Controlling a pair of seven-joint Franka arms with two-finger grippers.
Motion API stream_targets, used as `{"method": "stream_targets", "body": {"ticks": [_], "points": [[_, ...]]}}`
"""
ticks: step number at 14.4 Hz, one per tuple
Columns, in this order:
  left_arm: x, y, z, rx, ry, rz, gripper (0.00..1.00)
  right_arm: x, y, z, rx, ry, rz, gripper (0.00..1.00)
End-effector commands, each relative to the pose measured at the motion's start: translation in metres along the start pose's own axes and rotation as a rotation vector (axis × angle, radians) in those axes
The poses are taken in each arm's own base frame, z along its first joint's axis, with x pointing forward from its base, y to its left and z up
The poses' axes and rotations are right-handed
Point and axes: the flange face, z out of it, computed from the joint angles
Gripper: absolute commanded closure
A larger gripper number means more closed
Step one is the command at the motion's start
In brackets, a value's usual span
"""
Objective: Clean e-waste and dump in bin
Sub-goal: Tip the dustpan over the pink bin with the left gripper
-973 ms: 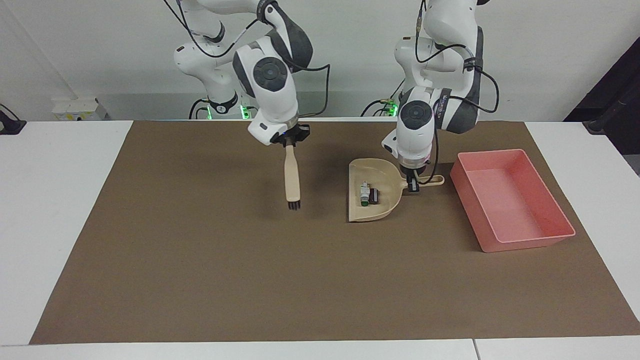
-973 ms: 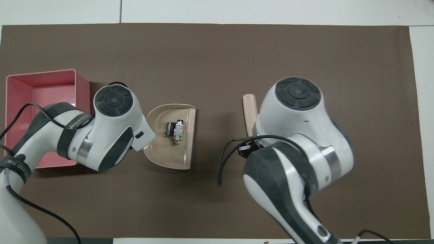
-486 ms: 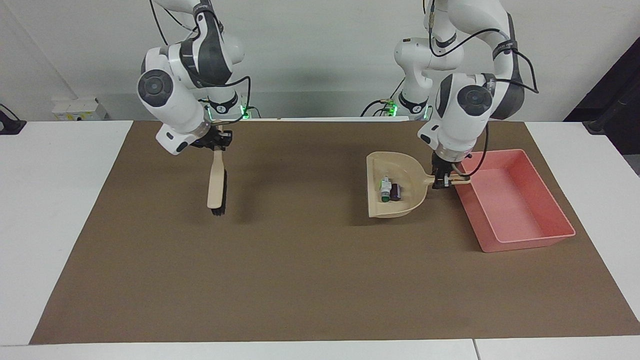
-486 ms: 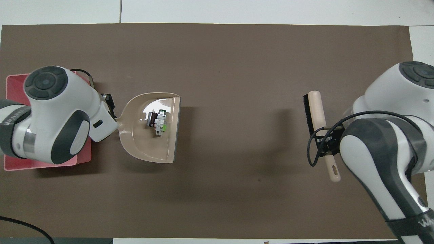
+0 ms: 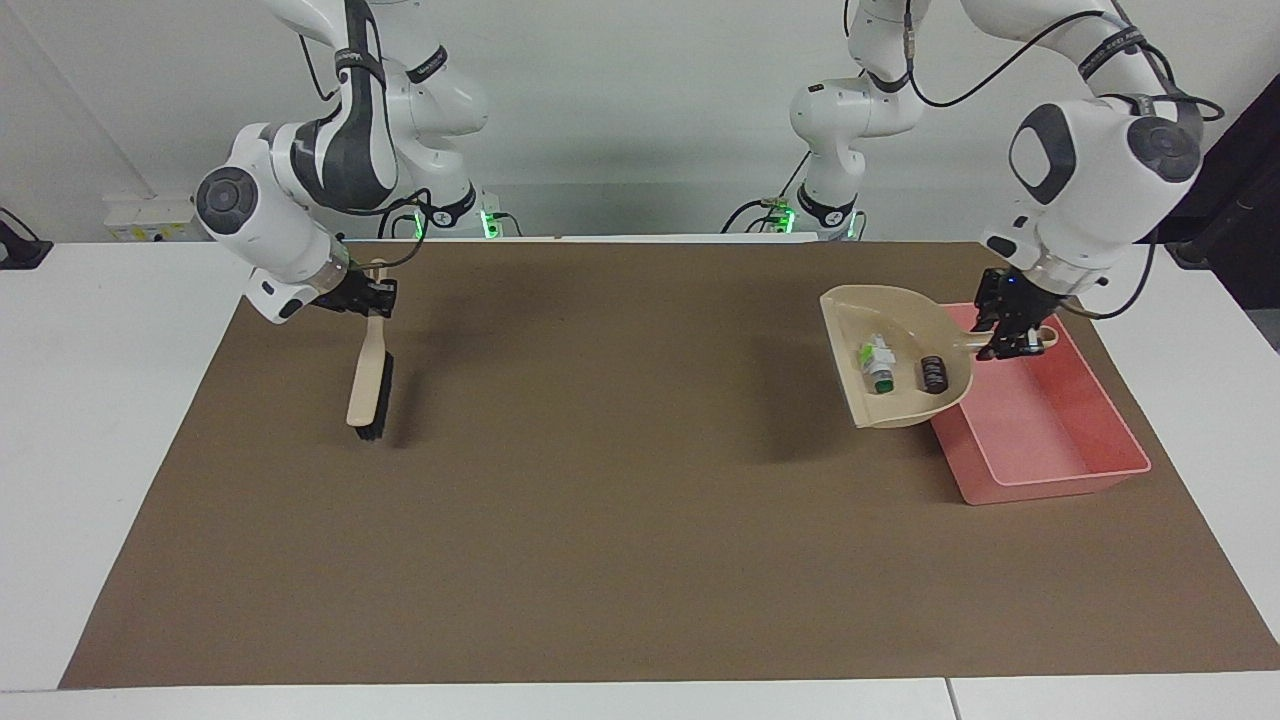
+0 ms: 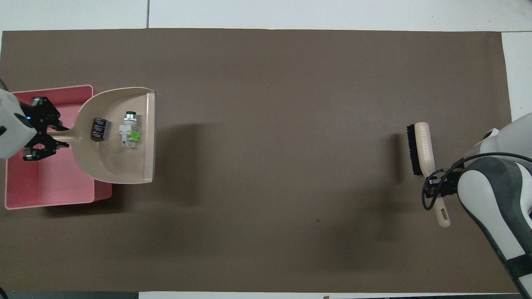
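Note:
My left gripper [image 5: 1012,338] [image 6: 56,135] is shut on the handle of the beige dustpan [image 5: 900,395] [image 6: 116,162]. It holds the pan raised and tilted, partly over the pink bin [image 5: 1050,425] [image 6: 50,187]. The e-waste lies in the pan as two bits. One is a white piece with a green tip [image 5: 878,362] [image 6: 130,132]. The other is a small black block [image 5: 933,373] [image 6: 99,129], closer to the handle. My right gripper [image 5: 372,298] [image 6: 436,189] is shut on the handle of a beige brush [image 5: 368,380] [image 6: 424,143], which hangs with its black bristles low over the mat.
A brown mat [image 5: 620,520] [image 6: 274,83] covers most of the white table. The bin stands on it at the left arm's end. The brush hangs over the mat at the right arm's end.
The left gripper lifted the dustpan and carried it over the bin's edge; the two bits slid apart in it. The right gripper carried the brush to the right arm's end of the table.

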Motion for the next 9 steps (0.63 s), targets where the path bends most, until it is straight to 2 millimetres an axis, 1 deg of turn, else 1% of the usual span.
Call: {"method": "stream_targets", "body": {"ticks": [1,2,3,4,5,6,7,8,9], "points": [[-0.077,0.006,-0.017,-0.004,0.040,-0.070,1.00,-0.002,0.010,0.006,-0.026,0.042,-0.005,1.00],[-0.113,0.011,-0.022,0.016,0.037,-0.106,1.00,-0.002,0.014,0.012,-0.029,0.039,0.001,1.00],[-0.133,0.014,-0.025,0.029,0.036,-0.111,1.00,-0.001,0.012,0.019,-0.031,0.028,0.001,1.00],[-0.148,0.014,-0.027,0.035,0.024,-0.126,1.00,0.000,0.012,0.024,-0.049,0.015,-0.005,1.00],[-0.160,0.014,-0.030,0.046,-0.004,-0.134,1.00,0.001,0.015,0.025,-0.068,0.010,-0.009,1.00],[-0.170,0.014,-0.030,0.050,-0.068,-0.130,1.00,0.002,0.017,0.027,-0.076,0.005,-0.009,1.00],[-0.175,0.011,-0.030,0.053,-0.145,-0.125,1.00,0.002,0.018,0.028,-0.077,0.005,-0.007,1.00],[-0.174,0.006,-0.032,0.062,-0.227,-0.103,1.00,0.002,0.017,0.028,-0.079,0.003,-0.004,1.00],[-0.176,0.003,-0.031,0.058,-0.289,-0.117,1.00,0.002,0.018,0.028,-0.082,0.004,0.010,1.00]]}}
